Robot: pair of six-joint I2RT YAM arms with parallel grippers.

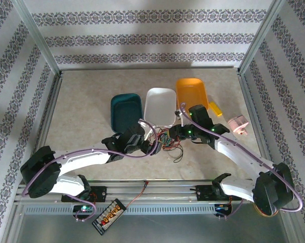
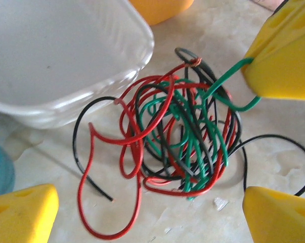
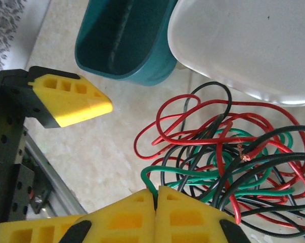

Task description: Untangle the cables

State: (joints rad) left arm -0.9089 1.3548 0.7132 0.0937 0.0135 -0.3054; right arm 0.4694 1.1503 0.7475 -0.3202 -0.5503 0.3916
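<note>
The cables [image 2: 184, 132] lie as one tangled clump of red, black and green wires on the table, just in front of the white tray; from above the clump [image 1: 168, 142] sits between both grippers. My right gripper [image 3: 156, 195] is shut on a green wire [image 3: 175, 170] at the clump's edge; the left wrist view shows its yellow fingers [image 2: 286, 50] pinching that wire. My left gripper [image 2: 149, 198] stands open, its yellow fingers [image 2: 20, 215] spread wide on either side of the clump's near side, touching no wire. A red loop [image 2: 109, 202] trails toward it.
Three trays stand behind the clump: teal [image 1: 126, 111], white [image 1: 161, 105] and orange [image 1: 191, 93]. A small yellow item [image 1: 216, 108] and a pink object [image 1: 238, 125] lie at the right. A black circuit board [image 1: 110, 216] with its red wire sits by the near rail.
</note>
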